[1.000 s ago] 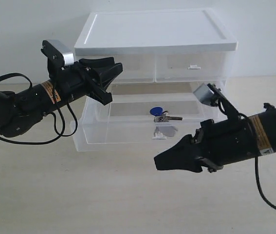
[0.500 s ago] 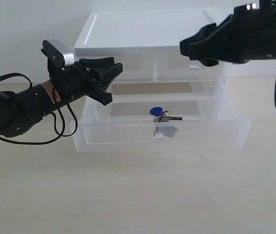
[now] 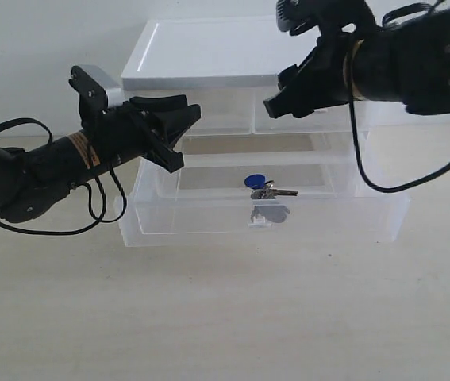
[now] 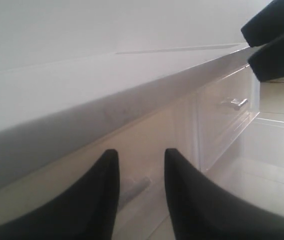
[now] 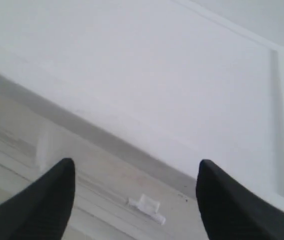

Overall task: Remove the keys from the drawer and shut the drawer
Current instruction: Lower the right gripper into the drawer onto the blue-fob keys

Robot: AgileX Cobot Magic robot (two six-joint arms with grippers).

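Pale wood tabletop (image 3: pixel 209 317) under a white wall, and on it a clear plastic chest with a white lid (image 3: pixel 248 55). Its wide drawer (image 3: pixel 344 226) stands pulled out toward the front. The keys (image 3: pixel 266 190) lie on the drawer's floor near the middle, toward the front, with the blue fob behind the metal and nothing else in the drawer beside them. My right gripper (image 3: pixel 276 97) hangs above the drawer's back edge, level with the two small drawers, its jaws spread wide and holding nothing; the right wrist view shows only the lid and one small handle between the fingers (image 5: pixel 61 190). My left gripper (image 3: pixel 186 136) sits above the drawer's left rear corner, jaws parted to a moderate gap, also empty. I judge the keys to be light, hard and loose: the pieces will swing on the ring and can slide on the smooth plastic. So I would come straight down and pinch the thick cluster where the keys meet the ring, not the flat fob. The drawer itself looks light and thin-walled, so a flat push on its front near the little white handle (image 3: pixel 259 223) should shut it.
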